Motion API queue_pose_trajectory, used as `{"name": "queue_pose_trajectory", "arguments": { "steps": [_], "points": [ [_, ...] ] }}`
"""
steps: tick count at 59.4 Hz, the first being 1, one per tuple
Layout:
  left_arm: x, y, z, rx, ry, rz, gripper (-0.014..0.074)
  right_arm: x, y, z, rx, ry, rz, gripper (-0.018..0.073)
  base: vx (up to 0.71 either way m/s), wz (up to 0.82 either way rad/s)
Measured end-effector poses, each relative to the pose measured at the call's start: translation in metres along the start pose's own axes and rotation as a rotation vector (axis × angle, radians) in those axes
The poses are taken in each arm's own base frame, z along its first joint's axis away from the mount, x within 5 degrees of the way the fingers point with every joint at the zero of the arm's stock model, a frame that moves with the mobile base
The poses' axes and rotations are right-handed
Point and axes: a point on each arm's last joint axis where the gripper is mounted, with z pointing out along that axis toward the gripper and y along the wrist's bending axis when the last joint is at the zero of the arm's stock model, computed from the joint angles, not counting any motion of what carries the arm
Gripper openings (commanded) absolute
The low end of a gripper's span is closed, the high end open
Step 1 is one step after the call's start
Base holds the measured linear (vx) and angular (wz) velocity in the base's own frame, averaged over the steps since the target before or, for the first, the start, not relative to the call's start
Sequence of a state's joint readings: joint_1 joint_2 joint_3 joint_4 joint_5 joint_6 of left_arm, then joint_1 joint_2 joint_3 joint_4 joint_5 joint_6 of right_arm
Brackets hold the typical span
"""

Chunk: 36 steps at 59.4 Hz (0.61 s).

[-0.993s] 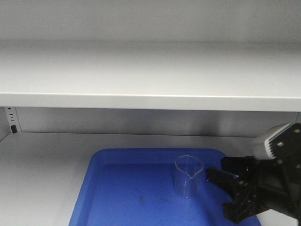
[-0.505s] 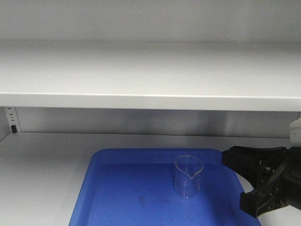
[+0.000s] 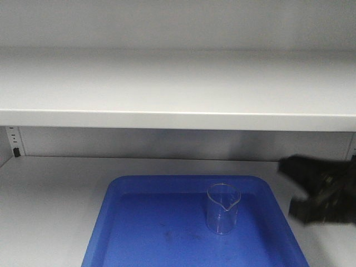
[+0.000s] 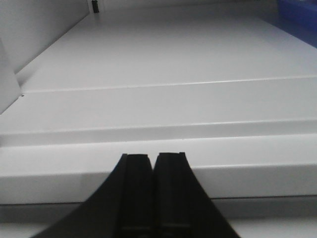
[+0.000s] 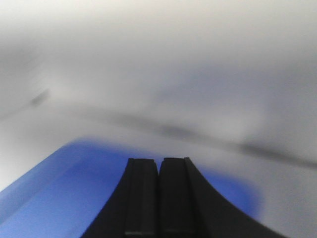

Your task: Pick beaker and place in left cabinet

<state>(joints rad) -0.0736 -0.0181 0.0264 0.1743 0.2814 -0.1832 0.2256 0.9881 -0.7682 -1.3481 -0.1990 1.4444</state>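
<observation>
Step in hand: the placing looks done, and the right arm is clearing out of the left cabinet (image 3: 167,89); this is a judgement from how things are lying.

Left pincer (image 4: 152,161): in its wrist view the two black fingers are pressing together, holding nothing, and are pointing over the pale cabinet floor near its front edge; the front view is not showing this arm.

Right pincer (image 5: 159,166): its wrist view is showing the fingers closed against each other and empty, with the picture smeared by motion. In the front view it is sitting blurred at the right edge (image 3: 320,192), clear of the tray.

Beaker (image 3: 223,208): it is standing upright and alone on the blue tray (image 3: 139,222), right of the tray's middle, spout facing the camera, well apart from either pincer.

Cabinet: the tray is lying on the lower floor under the flat shelf (image 3: 178,119), nearer the front edge than the back wall.

Next move: probably only pulling the right arm straight back and out, keeping it wide of the tray's right rim so the glass is not getting knocked.

Change: a second ago the right pincer was spread open just beside the beaker; it is now drawn off to the right and shut, while beaker and tray are staying put.
</observation>
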Motion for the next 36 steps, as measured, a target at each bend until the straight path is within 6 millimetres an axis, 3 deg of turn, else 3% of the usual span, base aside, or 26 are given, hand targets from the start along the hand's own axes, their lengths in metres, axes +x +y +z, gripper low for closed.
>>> {"name": "queue_pose_trajectory", "arguments": {
  "steps": [5,12,27,36],
  "points": [
    [0.000,0.000,0.000,0.000,0.000,0.000,0.0004,0.000,-0.014,-0.002,0.161,0.004,-0.024,-0.0008,0.00,0.00],
    [0.000,0.000,0.000,0.000,0.001,0.000,0.0004,0.005,-0.022,-0.008,0.258,0.097,-0.083,-0.0008,0.00,0.00],
    [0.000,0.000,0.000,0.000,0.001,0.000,0.0004,0.025,-0.020,-0.009,0.210,0.312,-0.128,-0.0008,0.00,0.00],
    [0.000,0.000,0.000,0.000,0.001,0.000,0.0004,0.017,-0.014,-0.022,0.186,0.252,-0.123,-0.0008,0.00,0.00]
  ]
}}
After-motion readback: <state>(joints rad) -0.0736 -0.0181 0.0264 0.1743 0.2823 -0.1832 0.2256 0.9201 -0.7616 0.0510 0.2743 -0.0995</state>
